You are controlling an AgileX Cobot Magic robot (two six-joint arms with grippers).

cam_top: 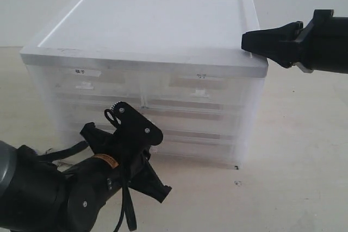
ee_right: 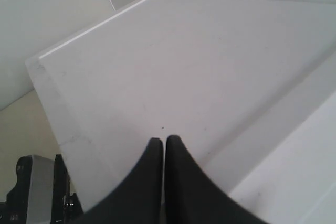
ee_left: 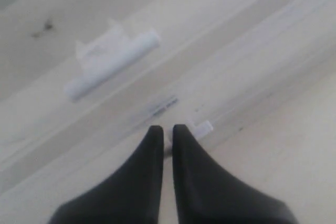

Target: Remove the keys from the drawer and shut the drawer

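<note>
The fingers (ee_left: pixel 149 171) of the left gripper (ee_left: pixel 167 129) are drawn together until only a narrow slit is left, and nothing is seen to be held between them. Their tips are set close to the front of the drawer (ee_left: pixel 247 95), just beside its small white handle (ee_left: pixel 202 127); whether it is touched cannot be told. Just above the handle a small label (ee_left: pixel 163 106) is seen, its dark writing too blurred to be read. A larger handle (ee_left: pixel 113 61) is carried by the drawer front above. The drawer is found low in the cabinet (cam_top: pixel 147 20), with its front flush with the others. In the exterior view it is largely hidden behind the left arm (cam_top: pixel 43 194) at the near left. The keys cannot be made out through the cloudy plastic.

The right gripper (ee_right: pixel 165 140) is likewise closed to a hairline gap, with nothing gripped. It is held at the near right corner of the cabinet's white top; contact cannot be judged. On the two half-width top drawers a left label (cam_top: pixel 81 71) and a right label (cam_top: pixel 201 76) are borne, each with dark characters too small to be read. The cabinet is stood on a pale table (cam_top: pixel 304 150).
</note>
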